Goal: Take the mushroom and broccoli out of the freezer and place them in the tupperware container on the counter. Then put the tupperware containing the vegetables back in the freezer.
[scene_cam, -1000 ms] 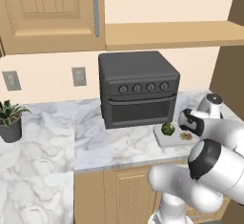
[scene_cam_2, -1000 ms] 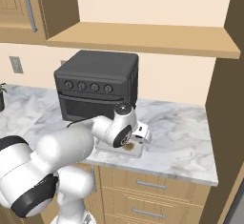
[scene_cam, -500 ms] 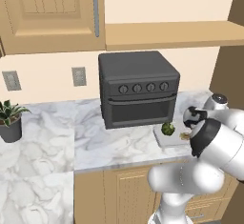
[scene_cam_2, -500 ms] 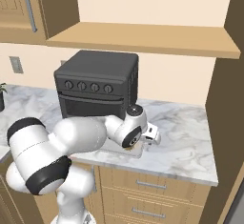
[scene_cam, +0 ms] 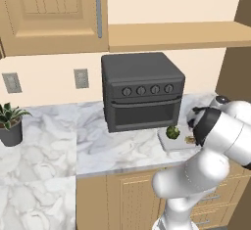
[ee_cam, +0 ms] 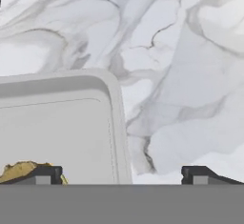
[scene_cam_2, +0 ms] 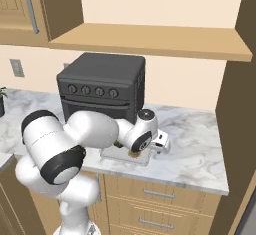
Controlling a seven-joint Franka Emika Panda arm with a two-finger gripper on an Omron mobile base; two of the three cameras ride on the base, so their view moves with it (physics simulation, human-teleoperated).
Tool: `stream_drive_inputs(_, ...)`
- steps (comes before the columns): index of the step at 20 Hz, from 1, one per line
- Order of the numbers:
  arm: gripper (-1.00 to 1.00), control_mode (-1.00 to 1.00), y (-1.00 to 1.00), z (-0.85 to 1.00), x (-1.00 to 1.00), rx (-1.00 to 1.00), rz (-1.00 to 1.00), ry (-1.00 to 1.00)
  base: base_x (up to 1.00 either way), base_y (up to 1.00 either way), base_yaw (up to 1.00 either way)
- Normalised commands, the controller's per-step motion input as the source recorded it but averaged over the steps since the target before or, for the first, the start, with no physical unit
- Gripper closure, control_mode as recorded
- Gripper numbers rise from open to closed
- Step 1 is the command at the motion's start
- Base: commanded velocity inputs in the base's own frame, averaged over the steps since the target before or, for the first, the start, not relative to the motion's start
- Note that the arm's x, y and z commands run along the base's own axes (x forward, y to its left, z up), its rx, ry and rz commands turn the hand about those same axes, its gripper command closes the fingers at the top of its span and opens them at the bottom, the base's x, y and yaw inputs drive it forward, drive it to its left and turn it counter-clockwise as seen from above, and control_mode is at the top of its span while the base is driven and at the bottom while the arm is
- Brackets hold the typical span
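Notice your fingers spread wide and empty over the tupperware container's corner beside the mushroom, while the left base camera shows the broccoli.

My arm: glossy white rounded links | my joints: dark grey-black bands and caps | my fingers: small dark blocky tips
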Motion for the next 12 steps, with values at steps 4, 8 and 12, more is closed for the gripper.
stream_drive_inputs(4,-1.00,-1.00,0.00,-0.27,0.20,0.00,0.00,0.03,0.00,0.00,0.00)
stream_drive_inputs(8,-1.00,-1.00,-0.02,-0.28,0.24,0.01,0.00,0.01,0.00,0.00,0.00)
stream_drive_inputs(12,-1.00,-1.00,-0.01,-0.26,0.18,0.03,0.00,0.00,0.00,0.00,0.00)
